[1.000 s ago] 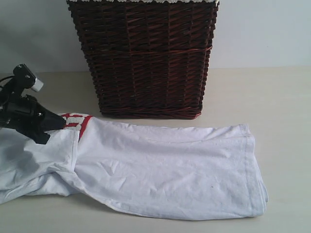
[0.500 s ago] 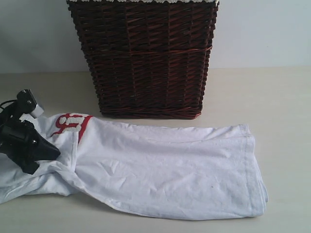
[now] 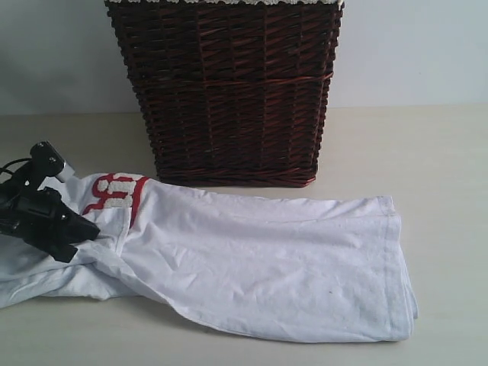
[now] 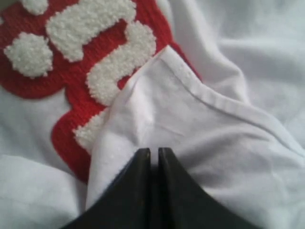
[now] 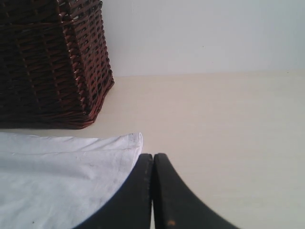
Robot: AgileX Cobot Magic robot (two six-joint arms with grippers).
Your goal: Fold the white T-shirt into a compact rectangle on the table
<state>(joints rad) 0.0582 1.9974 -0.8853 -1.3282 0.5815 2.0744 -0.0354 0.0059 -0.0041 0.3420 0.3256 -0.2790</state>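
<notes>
White cotton T-shirt [image 3: 259, 267] laid lengthwise along the near part of the table [image 3: 450, 152], already doubled into a long band: hem [image 3: 398, 259] to the right, chest end with red-edged lettering [image 3: 114, 194] to the left. Left gripper [image 3: 88, 230] low at the left end, clenched on a pinched fold of cloth beside the lettering; in the left wrist view, jaws pressed together with the fold tented up to the tips. Right gripper [image 5: 152, 155] closed on nothing, poised over bare table just beside the hem corner; out of sight in the exterior view.

Compared with one second earlier: left gripper lowered, the lifted flap brought down with it, more of the lettering uncovered; main band scarcely shifted. Judged as the laying-down of a left-end fold, with the crosswise fold toward a compact rectangle not yet made.

Edges and room: dark wicker basket [image 3: 229, 91] just behind the band, its base close to the far edge of the cloth near the lettering; pale wall [image 3: 412, 53] beyond. Wide open table to the right; little visible room on the near and left sides, the shirt's left end cut off by the frame.
</notes>
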